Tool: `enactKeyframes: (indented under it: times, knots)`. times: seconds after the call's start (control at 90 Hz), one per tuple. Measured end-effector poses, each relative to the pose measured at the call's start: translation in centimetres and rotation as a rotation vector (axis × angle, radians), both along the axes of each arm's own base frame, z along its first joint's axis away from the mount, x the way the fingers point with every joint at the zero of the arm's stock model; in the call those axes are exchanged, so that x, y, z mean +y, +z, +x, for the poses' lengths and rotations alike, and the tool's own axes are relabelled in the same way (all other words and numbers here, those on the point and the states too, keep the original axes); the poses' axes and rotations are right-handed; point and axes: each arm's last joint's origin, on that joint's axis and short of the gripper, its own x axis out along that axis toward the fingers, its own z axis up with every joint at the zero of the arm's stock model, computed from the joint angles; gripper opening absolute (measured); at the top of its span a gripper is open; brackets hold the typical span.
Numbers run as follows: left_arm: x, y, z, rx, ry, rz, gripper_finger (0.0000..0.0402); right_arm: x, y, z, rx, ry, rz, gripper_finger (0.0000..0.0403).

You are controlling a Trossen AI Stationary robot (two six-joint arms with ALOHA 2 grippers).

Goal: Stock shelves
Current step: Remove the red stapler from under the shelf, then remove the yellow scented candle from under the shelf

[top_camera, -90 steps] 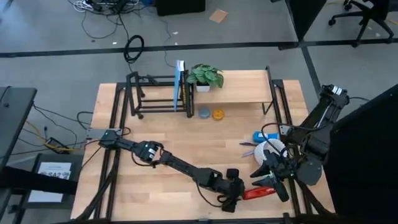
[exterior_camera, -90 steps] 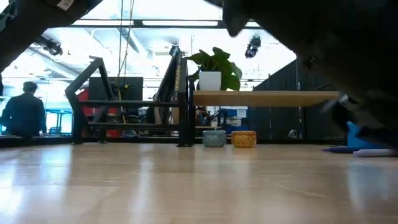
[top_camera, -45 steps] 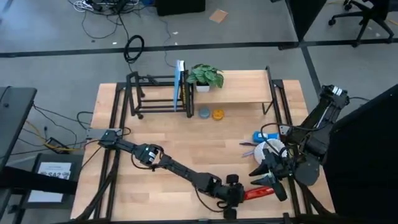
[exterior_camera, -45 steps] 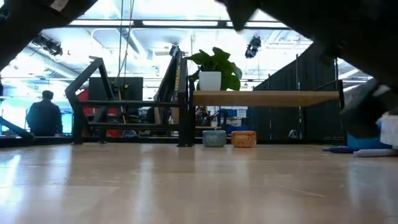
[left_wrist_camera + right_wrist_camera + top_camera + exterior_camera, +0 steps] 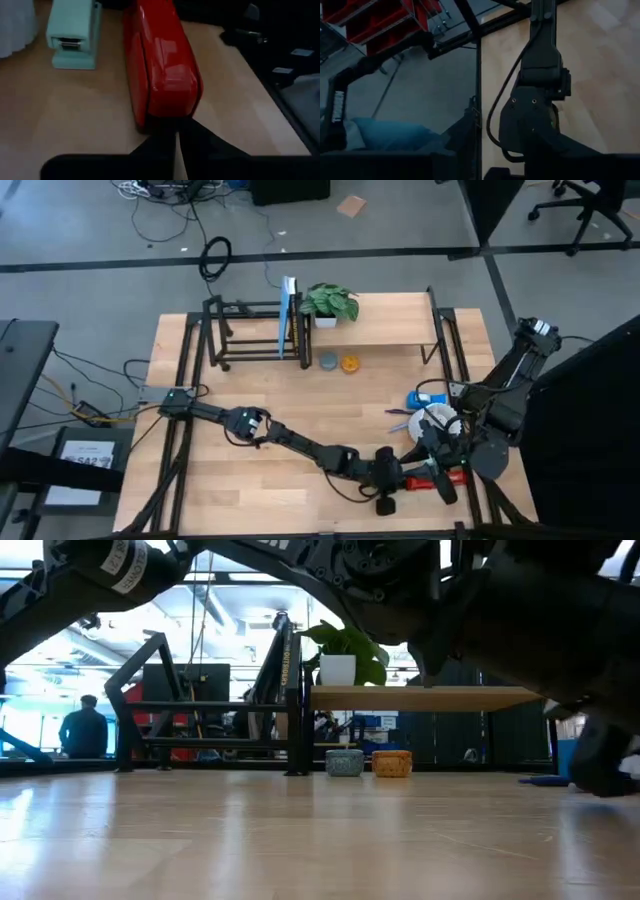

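Observation:
A glossy red stapler lies low at the table's near right, also visible in the high view. My left gripper is shut, with its tips at the stapler's near end, and shows in the high view. My right gripper is over the stapler's other end. The shelves stand at the far side. One is a plank stand carrying a potted plant. The other is a black rod rack with an upright blue book. My left gripper's shut fingertips meet the rounded end of the red stapler, coming level from the table's left, in line with its length. My right gripper is open above the stapler's far end.
A mint stapler and a white round thing lie just beyond the red one, with pens beside them. A grey bowl and an orange bowl sit by the plank stand. A person stands beyond the table.
My left gripper has travelled along the near side toward the table's right edge until its tips reach the red stapler's end. The right gripper has stayed about where it was, but the stapler has moved toward the table's right edge.

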Motion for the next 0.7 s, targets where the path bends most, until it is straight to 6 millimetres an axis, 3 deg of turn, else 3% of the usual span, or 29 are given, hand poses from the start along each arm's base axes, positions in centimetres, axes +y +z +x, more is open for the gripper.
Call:
enactKeyframes:
  times: [0.111,0.211,0.333,0.5,0.567,0.7]
  knots:
    - [-1.4,1.6,-0.8,0.056,-0.031,0.058,0.0000,0.2,-0.1,-0.1,0.004,0.003,0.000,0.0116]
    - [-3.9,4.9,-3.0,0.113,-0.068,0.100,0.0000,0.1,-0.1,-0.1,0.001,-0.005,-0.003,0.0116]
    - [-7.0,9.7,-6.7,0.166,-0.071,0.161,0.0000,0.2,-0.2,0.0,0.001,-0.008,-0.007,0.0116]
    - [-10.2,11.8,-12.4,0.325,0.012,0.342,0.0000,0.4,-0.7,0.6,0.010,-0.021,-0.042,0.0116]
    - [-10.5,13.3,-14.4,0.362,0.073,0.373,0.0000,0.4,-1.2,1.2,0.024,-0.015,-0.074,0.0116]
    - [-9.1,16.0,-17.1,0.439,0.196,0.413,0.0000,0.0,-2.4,3.1,0.018,-0.054,-0.254,0.0116]
